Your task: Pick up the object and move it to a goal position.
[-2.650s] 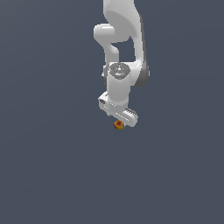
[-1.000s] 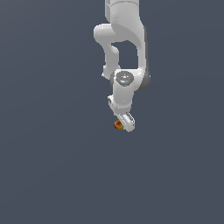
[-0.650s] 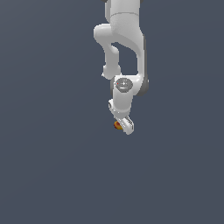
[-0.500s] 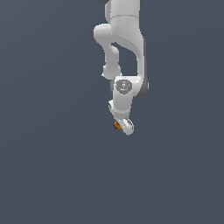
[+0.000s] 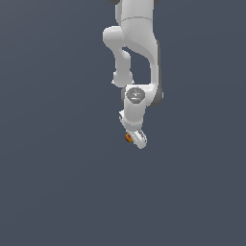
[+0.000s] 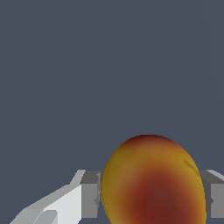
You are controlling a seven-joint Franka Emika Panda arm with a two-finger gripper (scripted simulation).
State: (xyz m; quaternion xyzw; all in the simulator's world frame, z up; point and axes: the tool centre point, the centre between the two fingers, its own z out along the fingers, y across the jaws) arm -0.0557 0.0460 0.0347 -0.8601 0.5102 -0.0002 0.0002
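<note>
The object [image 6: 153, 183] is a small roundish thing, mottled red, orange and yellow. In the wrist view it fills the gap between my two grey fingertips [image 6: 90, 194], and both pads touch its sides. In the exterior view the object [image 5: 128, 138] peeks out at the tip of the white gripper [image 5: 131, 139], on the exterior view's left side of the fingers, which cover part of it. The gripper [image 6: 152, 199] is shut on the object. The arm hangs down from the top of the picture, and its wrist is tilted.
A plain dark grey-blue surface [image 5: 57, 182] fills the background all around. Nothing else shows in either view.
Over the earlier frames the wrist turned and the hand came down around the object. The object has stayed at the same spot in the picture.
</note>
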